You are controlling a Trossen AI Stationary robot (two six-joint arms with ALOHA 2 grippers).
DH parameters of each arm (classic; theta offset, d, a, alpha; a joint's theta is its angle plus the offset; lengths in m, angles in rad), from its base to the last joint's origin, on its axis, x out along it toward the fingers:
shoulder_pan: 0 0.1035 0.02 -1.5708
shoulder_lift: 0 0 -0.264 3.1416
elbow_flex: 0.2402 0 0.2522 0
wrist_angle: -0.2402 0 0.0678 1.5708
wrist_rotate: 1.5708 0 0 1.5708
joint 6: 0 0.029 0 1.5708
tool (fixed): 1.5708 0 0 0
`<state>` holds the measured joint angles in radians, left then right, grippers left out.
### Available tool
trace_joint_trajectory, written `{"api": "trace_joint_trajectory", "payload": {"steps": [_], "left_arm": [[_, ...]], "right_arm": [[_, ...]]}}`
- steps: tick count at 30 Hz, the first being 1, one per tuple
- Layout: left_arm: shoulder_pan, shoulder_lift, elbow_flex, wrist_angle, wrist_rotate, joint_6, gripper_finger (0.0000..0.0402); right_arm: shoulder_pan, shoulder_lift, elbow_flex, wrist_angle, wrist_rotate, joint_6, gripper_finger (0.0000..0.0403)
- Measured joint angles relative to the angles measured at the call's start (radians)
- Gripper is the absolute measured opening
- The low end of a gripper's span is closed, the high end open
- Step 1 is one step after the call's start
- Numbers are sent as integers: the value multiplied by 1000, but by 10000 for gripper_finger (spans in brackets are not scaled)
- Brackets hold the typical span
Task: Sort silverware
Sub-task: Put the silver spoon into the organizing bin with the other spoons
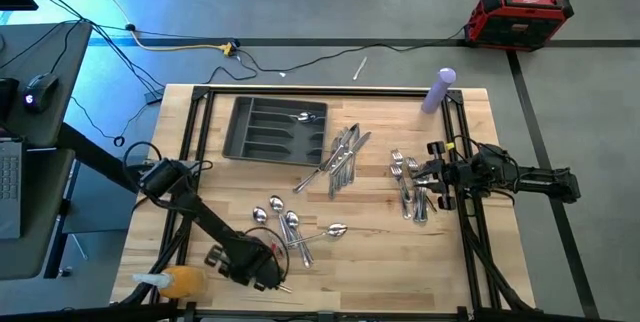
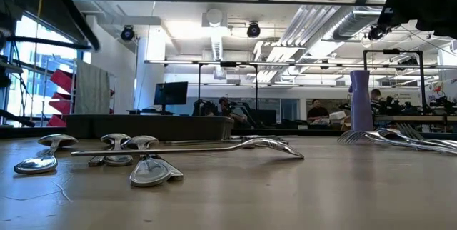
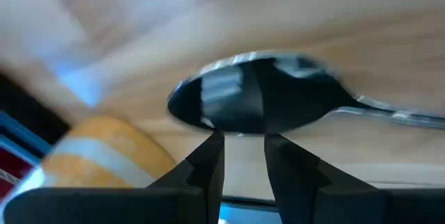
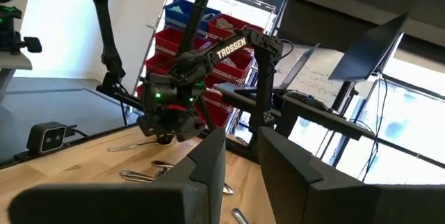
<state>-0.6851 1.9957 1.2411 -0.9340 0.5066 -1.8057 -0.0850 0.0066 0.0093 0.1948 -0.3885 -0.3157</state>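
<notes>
Loose spoons lie on the wooden table in front of the dark grey tray, which holds one spoon. Knives lie in a heap mid-table and forks on the right. My left gripper is by the near edge, slightly open, with one spoon at its fingertips. My right gripper hangs slightly open and empty above the forks. My left gripper meets the spoon at the bowl's rim, where both slightly parted fingertips overlap it. The fingers come from above at a slant. The bowl faces the camera and the handle runs off sideways. Whether the spoon is pressed on the table or lifted, I cannot tell.
A purple cylinder stands at the far right corner. An orange object lies at the near left corner beside my left gripper. Black frame rails run along the table's sides. Bare wood lies between the spoons and the forks.
</notes>
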Motion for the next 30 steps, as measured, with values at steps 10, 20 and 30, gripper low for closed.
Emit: {"api": "trace_joint_trajectory", "payload": {"steps": [10,20,30], "left_arm": [[90,-96,0,-218,-245,82,78],[124,-255,0,-105,-470,-148,84],[68,-173,-1,95,-468,-381,162]], "right_arm": [[0,0,0,-4,0,19,73],[0,0,0,-4,0,23,73],[0,0,0,-3,0,45,73]]}}
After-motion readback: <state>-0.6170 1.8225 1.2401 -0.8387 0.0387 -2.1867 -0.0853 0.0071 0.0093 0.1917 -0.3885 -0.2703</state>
